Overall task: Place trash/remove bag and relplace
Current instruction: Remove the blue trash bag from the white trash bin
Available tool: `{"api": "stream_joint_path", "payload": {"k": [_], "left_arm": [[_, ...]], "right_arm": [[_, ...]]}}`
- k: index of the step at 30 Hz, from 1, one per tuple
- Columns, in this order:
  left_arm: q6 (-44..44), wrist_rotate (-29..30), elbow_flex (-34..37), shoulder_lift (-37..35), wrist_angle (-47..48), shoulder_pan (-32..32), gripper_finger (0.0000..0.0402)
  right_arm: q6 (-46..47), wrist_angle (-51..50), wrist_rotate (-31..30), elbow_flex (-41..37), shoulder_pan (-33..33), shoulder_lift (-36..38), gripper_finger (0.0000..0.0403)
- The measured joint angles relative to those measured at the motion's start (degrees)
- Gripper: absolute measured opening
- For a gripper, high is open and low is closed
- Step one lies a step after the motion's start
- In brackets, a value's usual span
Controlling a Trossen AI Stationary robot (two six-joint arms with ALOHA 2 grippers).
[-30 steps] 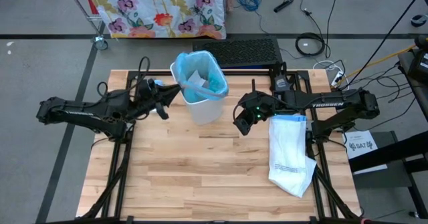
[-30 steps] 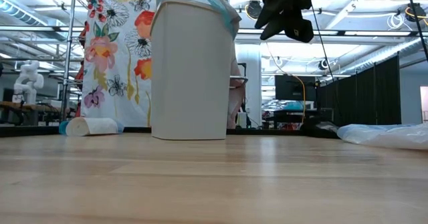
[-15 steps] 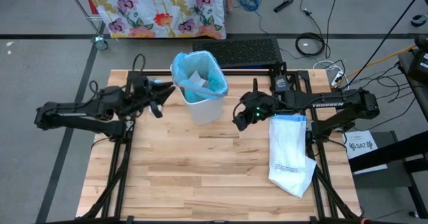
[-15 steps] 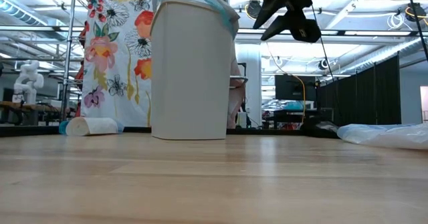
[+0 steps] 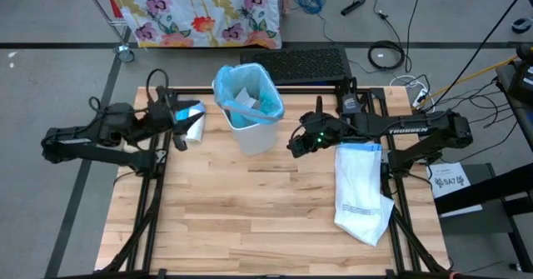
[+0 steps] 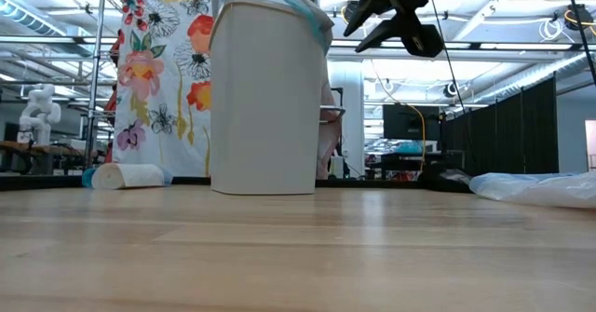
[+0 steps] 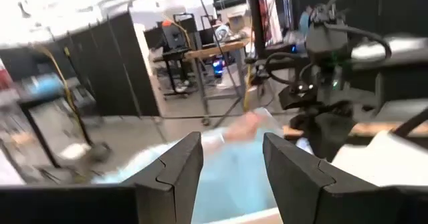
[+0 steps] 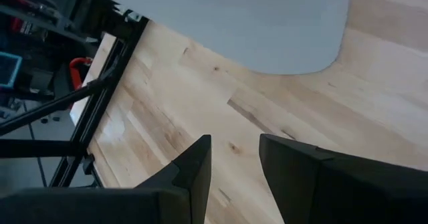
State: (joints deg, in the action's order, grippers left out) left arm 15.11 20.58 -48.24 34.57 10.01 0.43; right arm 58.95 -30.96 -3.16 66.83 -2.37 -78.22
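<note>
So the white trash bin (image 5: 252, 121) sits toward the far side of the wooden counter (image 5: 266, 204), lined with the light-blue bag (image 5: 268, 104) whose rim is folded over the bin's edge, and a few pale scraps of trash (image 5: 241, 102) are inside it. The left tool (image 5: 185, 122) hangs just to the left of the bin, off its side and clear of it, fingers spread with nothing between them; in its wrist view the two dark fingers (image 7: 175, 174) frame a blurry blue stretch of the liner with a gap between them. The right tool (image 5: 296, 144) hovers on the other side of the bin, just right of it and above the counter, fingers (image 8: 194, 167) parted a bit and gripping nothing, bare wood and the bin's base showing past them. The white replacement bag (image 5: 361, 191) with its blue hem lies flat on the counter just right of the right tool, under that arm.
</note>
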Motion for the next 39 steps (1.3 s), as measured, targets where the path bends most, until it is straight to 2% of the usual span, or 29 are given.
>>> {"api": "stream_joint_path", "payload": {"k": [7, 11, 13, 19, 39], "left_arm": [[14.6, 0.5, -8.5, 9.1, 10.0, -0.1, 0.0164], [16.9, 0.5, -11.2, 14.1, 14.0, -0.1, 0.0164], [16.9, 0.5, -12.4, 15.6, 13.1, -0.1, 0.0164], [18.7, 4.1, -14.1, 16.0, 12.8, -0.1, 0.0164], [20.9, 5.7, -15.7, 16.7, 12.3, -0.1, 0.0163]], "right_arm": [[1.3, 0.0, -0.2, 0.0, 0.1, 0.0, 0.0118], [1.5, 0.0, -1.3, 0.0, 0.2, 0.0, 0.0118], [1.5, -0.1, -1.5, 0.0, 0.2, 0.0, 0.0118], [1.0, -0.1, -1.6, 0.0, 0.2, 0.0, 0.0118], [-0.9, -0.1, -1.6, 0.0, 0.2, 0.0, 0.0118]]}}
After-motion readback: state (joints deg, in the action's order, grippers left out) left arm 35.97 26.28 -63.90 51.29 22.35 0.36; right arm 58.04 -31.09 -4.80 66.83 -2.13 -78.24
